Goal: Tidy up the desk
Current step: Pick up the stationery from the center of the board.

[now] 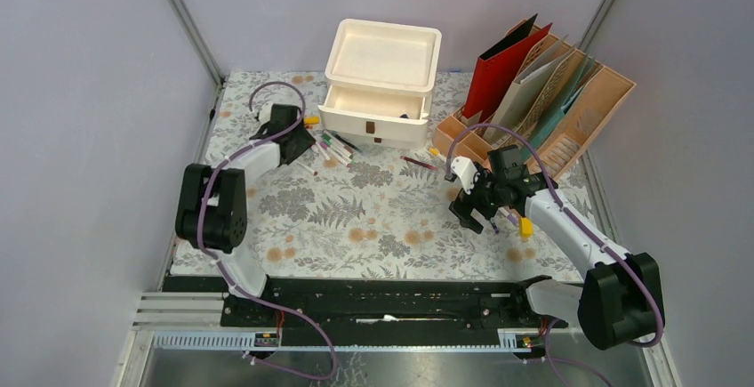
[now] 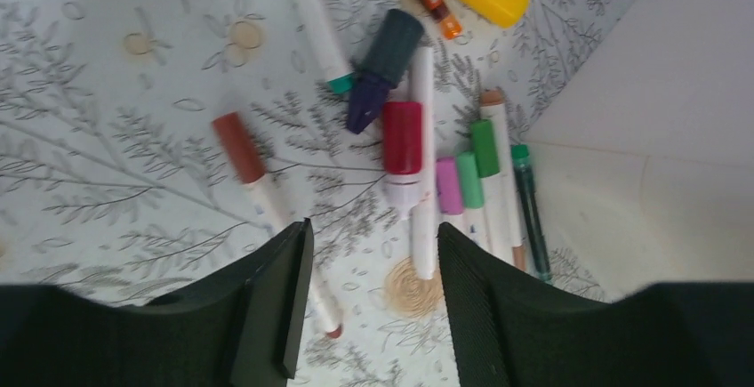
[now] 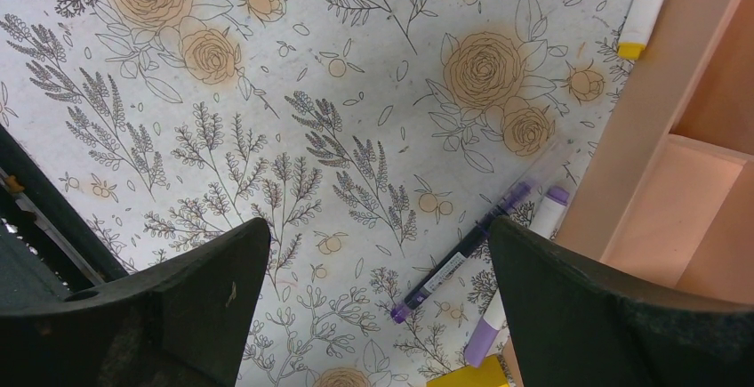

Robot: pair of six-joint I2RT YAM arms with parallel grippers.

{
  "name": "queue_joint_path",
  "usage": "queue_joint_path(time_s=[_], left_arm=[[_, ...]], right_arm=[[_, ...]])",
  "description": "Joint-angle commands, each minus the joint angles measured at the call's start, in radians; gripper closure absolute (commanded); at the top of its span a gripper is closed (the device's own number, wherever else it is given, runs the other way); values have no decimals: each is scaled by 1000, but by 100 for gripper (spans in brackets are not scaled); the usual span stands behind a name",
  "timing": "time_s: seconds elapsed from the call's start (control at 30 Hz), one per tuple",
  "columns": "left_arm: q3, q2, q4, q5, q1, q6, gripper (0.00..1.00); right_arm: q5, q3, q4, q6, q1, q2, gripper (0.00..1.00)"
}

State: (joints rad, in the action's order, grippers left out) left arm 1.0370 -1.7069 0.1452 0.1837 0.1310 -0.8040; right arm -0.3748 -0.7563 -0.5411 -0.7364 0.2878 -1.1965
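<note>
The desk (image 1: pixel 373 218) is covered in a pale fern-and-flower cloth. My left gripper (image 1: pixel 298 135) is open and empty, low over a cluster of markers (image 1: pixel 331 147) in front of the white drawer unit. In the left wrist view the left gripper (image 2: pixel 373 302) has a brown-capped marker (image 2: pixel 253 169) by its left finger and a red-capped marker (image 2: pixel 403 138) just ahead. My right gripper (image 1: pixel 476 216) is open and empty beside the wooden organiser. In the right wrist view the right gripper (image 3: pixel 378 316) has a purple pen (image 3: pixel 462 253) and a purple-capped marker (image 3: pixel 516 271) by its right finger.
A white drawer unit (image 1: pixel 381 58) stands at the back with a drawer (image 1: pixel 369 109) pulled out. A wooden file organiser (image 1: pixel 569 120) with a red folder (image 1: pixel 498 71) stands at the back right. A dark red pen (image 1: pixel 418 163) lies between them. A yellow item (image 1: pixel 525 226) lies by the right arm.
</note>
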Motion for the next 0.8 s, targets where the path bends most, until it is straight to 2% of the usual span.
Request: queue_joint_path(time_s=[0.0, 0.07, 0.1, 0.37, 0.77], left_arm=[[116, -68, 75, 107, 36, -8, 45], [138, -90, 79, 122, 47, -8, 54], [149, -101, 83, 131, 49, -9, 55], [278, -210, 142, 168, 52, 12, 56], [335, -290, 141, 144, 51, 25, 57]], right_arm=[[4, -37, -3, 4, 4, -2, 0], [4, -37, -2, 0, 9, -4, 0], [6, -36, -3, -1, 10, -5, 0], [9, -31, 0, -6, 13, -2, 0], [12, -25, 2, -11, 16, -2, 0]])
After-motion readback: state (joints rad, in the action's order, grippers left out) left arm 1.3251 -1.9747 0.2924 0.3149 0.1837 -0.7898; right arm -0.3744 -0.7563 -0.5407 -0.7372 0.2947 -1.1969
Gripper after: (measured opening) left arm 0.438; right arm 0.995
